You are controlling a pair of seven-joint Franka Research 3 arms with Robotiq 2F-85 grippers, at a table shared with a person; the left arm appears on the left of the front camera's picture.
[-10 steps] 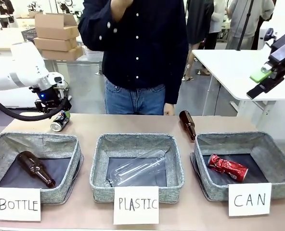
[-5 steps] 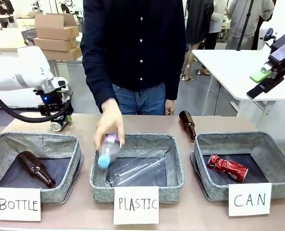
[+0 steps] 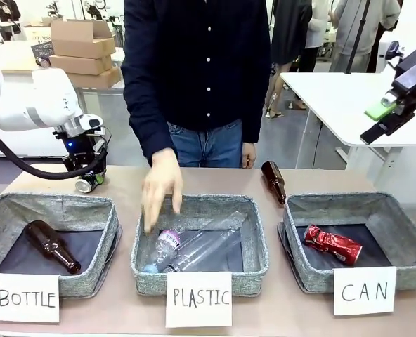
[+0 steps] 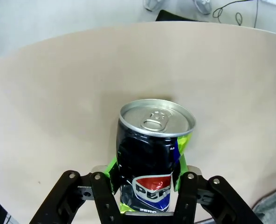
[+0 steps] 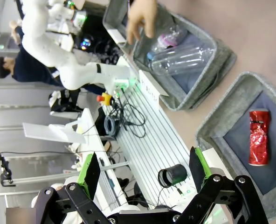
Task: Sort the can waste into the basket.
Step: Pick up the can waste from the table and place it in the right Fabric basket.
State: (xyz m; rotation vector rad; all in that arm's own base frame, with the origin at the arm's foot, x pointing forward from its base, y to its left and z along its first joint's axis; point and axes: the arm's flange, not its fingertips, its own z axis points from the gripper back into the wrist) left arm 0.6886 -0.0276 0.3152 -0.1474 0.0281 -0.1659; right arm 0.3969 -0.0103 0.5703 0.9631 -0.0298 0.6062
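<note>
A brown bottle (image 3: 52, 246) is seen in the BOTTLE basket (image 3: 53, 203) near the left tool (image 3: 88, 184), clear plastic bottles (image 3: 202, 247) in the PLASTIC basket (image 3: 222, 201) farther right.

Small bottle (image 3: 167, 242) is out of the person's hand (image 3: 160, 186) now and lies in the middle basket (image 3: 258, 242). The left hand (image 3: 88, 180) sits a bit lower with the black can (image 3: 86, 185).

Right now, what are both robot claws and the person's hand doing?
Left gripper: closed on the black can.
Right gripper: open, empty.
Person's hand: open, empty, over the PLASTIC basket.
</note>
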